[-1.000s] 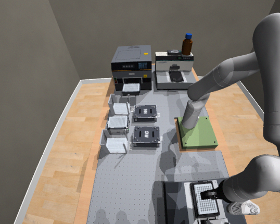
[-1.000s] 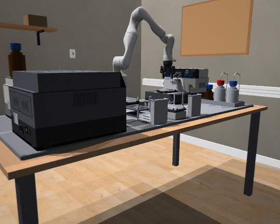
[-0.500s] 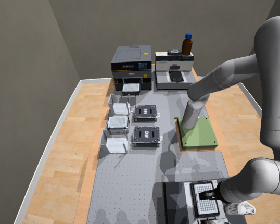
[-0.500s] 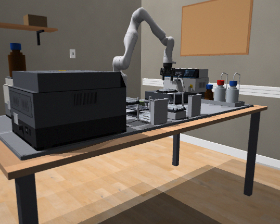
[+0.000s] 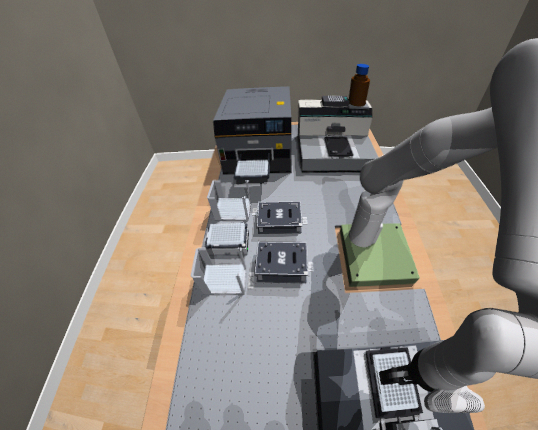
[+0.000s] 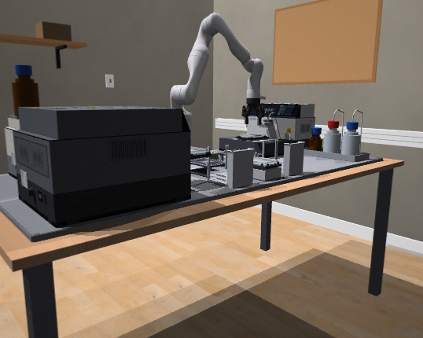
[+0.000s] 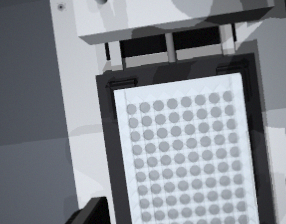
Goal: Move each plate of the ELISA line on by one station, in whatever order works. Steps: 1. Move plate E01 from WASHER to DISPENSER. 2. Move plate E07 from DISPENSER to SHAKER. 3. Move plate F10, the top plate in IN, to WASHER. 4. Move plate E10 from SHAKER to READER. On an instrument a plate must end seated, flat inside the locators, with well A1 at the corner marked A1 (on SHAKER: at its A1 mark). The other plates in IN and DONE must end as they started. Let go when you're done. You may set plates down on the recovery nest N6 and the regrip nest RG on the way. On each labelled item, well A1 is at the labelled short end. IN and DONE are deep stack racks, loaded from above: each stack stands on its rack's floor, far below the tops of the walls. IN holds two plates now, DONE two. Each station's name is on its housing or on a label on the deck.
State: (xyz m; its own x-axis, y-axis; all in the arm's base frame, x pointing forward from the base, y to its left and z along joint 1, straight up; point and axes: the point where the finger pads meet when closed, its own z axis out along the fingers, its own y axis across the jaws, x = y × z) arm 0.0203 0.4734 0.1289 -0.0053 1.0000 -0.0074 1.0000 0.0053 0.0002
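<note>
A white well plate (image 5: 389,361) (image 7: 184,135) lies flat in the black nest of the near instrument (image 5: 340,385) at the front right of the deck. My gripper (image 5: 398,376) (image 6: 254,115) (image 7: 196,206) is open and hangs just above this plate, with one finger on each side of it and nothing between the fingers. In the wrist view the plate takes up the lower middle of the frame. Its label cannot be read. Another white plate (image 5: 252,169) rests on the tray of the dark instrument (image 5: 253,120) at the back. A further plate (image 5: 226,234) sits on the station between the two racks.
Two grey stack racks (image 5: 228,207) (image 5: 222,277) stand at the left, each showing a white plate. Nests N6 (image 5: 279,214) and RG (image 5: 281,257) are bare. The back right instrument (image 5: 335,120) has a dark nest (image 5: 338,146) and a brown bottle (image 5: 359,86). My arm's green base (image 5: 383,260) is at mid right.
</note>
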